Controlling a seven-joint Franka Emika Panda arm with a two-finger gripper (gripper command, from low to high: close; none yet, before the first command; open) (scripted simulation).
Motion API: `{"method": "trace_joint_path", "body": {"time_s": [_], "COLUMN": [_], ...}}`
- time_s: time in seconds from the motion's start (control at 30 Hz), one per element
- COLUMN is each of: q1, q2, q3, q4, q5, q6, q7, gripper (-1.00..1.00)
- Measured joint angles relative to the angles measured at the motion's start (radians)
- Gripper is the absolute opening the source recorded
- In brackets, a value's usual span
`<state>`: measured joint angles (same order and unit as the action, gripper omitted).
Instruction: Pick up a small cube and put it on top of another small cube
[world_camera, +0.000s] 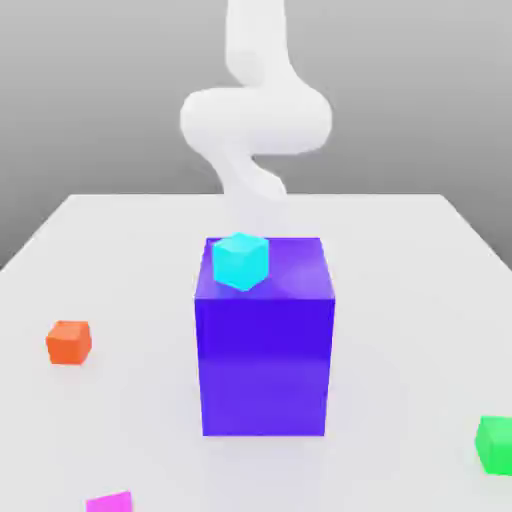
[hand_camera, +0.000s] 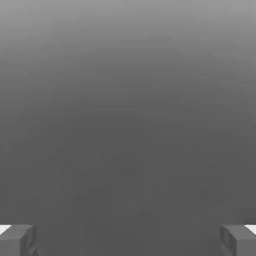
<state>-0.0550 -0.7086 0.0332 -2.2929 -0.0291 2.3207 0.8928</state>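
Gripper (hand_camera: 128, 240) stood open and empty, cyan cube toward the camera

You had the arm (world_camera: 257, 120) beyond the blue block (world_camera: 265, 365), so the cyan cube (world_camera: 240, 262) lay from the hand toward the exterior view's camera, on the block's top by its exterior-view left edge (cube-shaped, so no long axis to match). On the tabletop (world_camera: 400, 300), the orange cube (world_camera: 68, 343) sat left of the block, the magenta cube (world_camera: 110, 503) nearer the camera, the green cube (world_camera: 496, 445) well right. Your likely first need was clearance over the block.
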Motion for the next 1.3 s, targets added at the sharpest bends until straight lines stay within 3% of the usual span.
{"method": "trace_joint_path", "body": {"time_s": [0.33,0.63,0.83,1.03,1.17,1.2,1.3], "q1": [-0.189,-0.277,-0.298,-0.328,-0.324,-0.32,-0.32], "q2": [0.371,0.695,0.898,1.085,1.228,1.257,1.257], "q3": [0.103,0.099,0.073,0.066,0.052,0.047,0.047], "q4": [0.03,0.055,0.068,0.078,0.105,0.111,0.111], "q5": [-0.132,-0.215,-0.188,-0.075,-0.071,-0.075,-0.075], "q6": [0.081,0.154,0.217,0.285,0.385,0.407,0.408], "q7": [0.387,0.705,0.86,0.957,0.983,0.986,0.986], "gripper": [0.0,0.0,0.0,0.0,0.0,-1.0,-1.0]}}
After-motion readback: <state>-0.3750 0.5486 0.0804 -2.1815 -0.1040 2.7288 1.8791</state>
